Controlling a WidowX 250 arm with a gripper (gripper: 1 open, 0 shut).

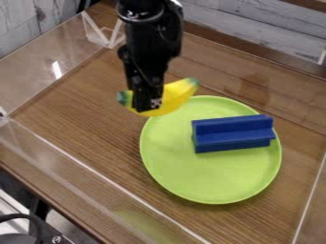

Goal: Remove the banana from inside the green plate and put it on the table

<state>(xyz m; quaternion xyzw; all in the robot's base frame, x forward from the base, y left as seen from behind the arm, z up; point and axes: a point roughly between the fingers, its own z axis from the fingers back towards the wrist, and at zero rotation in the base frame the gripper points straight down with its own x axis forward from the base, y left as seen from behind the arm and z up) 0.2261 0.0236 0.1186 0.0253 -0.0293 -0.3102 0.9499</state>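
While the jaws (pixel 147 100) grip the yellow banana (pixel 176 95), it hangs raised at about the eleven o'clock edge of the green plate (pixel 192 176). On the plate, toward two o'clock, lies a blue block (pixel 234 134); beneath everything spreads the wood-grain surface (pixel 76 124).

can't read any text on my setup here | labels or brands: none I can make out | numbers, signs: none readable

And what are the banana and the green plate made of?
The banana might be smooth plastic, as its yellow is so even. The plate looks like plastic too, with flat, plain lime-green color, though painted metal is possible.
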